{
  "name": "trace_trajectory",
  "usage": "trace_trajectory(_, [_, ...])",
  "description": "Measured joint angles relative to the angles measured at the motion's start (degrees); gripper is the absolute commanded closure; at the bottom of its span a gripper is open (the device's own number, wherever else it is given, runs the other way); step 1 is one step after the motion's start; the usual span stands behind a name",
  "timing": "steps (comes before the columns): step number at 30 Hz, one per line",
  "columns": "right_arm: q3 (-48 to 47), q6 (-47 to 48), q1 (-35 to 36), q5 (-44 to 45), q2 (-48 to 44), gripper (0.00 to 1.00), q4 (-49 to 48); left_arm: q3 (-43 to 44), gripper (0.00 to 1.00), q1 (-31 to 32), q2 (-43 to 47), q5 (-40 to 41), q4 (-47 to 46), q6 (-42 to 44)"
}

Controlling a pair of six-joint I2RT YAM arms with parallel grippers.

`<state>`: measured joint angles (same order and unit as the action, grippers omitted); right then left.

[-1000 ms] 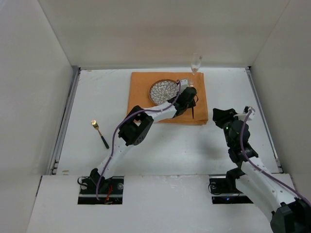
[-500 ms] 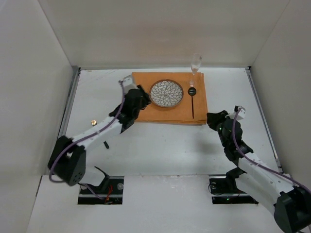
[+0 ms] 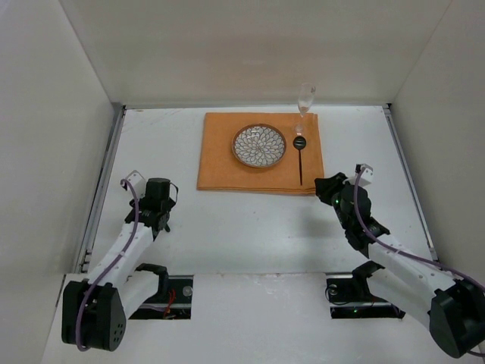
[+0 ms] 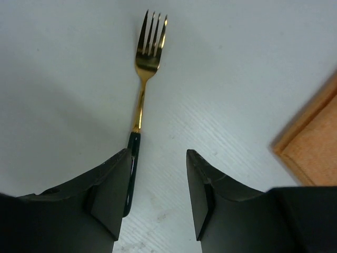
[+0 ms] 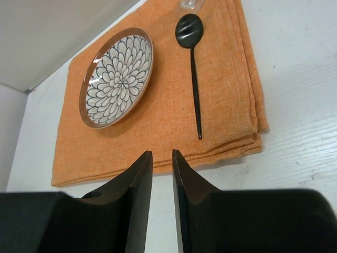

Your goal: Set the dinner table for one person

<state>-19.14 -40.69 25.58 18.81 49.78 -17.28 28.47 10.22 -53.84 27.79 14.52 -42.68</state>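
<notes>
overhead, the dinner table (image 3: 250, 227) spreads white under both arms. the left claw (image 3: 155, 201) hangs low over the tabletop, with the orange folded cloth (image 3: 261, 163) well off ahead and to its right; its own wrist hides the jaws from this angle. the right claw (image 3: 326, 188) sits just short of the cloth's near right corner. on the cloth a patterned plate (image 3: 259, 145) lies in the middle, with a black spoon (image 3: 300, 155) beside it on the right, bowl pointing away. a stemmed glass (image 3: 305, 98) stands just beyond the spoon's bowl. that reads as a place setting whose left side is not yet filled.

from the left wrist, the claw is spread wide and grips nothing. a gold fork (image 4: 143, 84) with a dark handle lies flat on the table straight ahead, tines pointing away. its handle end runs in close beside one finger (image 4: 108, 195), off centre in the gap, so i judge a small sideways shift is needed before closing. a corner of the cloth shows ahead to the right.

from the right wrist, the fingers are pinched almost together around nothing. plate, spoon and cloth lie ahead of them; this arm seems parked clear so the left can work.
</notes>
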Motion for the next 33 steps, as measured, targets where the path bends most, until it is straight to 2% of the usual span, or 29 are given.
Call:
trace_trajectory(9, [-0.22,0.74,0.42,-0.61,-0.74,0.70,-0.09,-0.85,0.63,-1.07,-10.91,-1.86,2.16,-2.60])
trace_trajectory(15, [-0.28,1.07,0.44,-0.59,-1.05,0.70,-0.15,-0.83,0.67,-1.07,-13.22,-1.81,2.01,-3.17])
trace_trajectory(23, [-0.28,1.66,0.44,-0.46,-1.09,0.67,-0.09,-0.66,0.93,-2.54,-14.75,-2.10,-1.09,-2.58])
trace_trajectory(28, [-0.28,1.95,0.37,0.02,-2.14,0.51,0.09,-1.92,0.99,-3.61,-13.16,-3.45,-3.06,-2.10])
trace_trajectory(33, [-0.31,2.25,0.39,0.55,-1.90,0.42,-0.11,-4.66,1.00,-2.51,-5.11,-5.03,-3.34,-0.46])
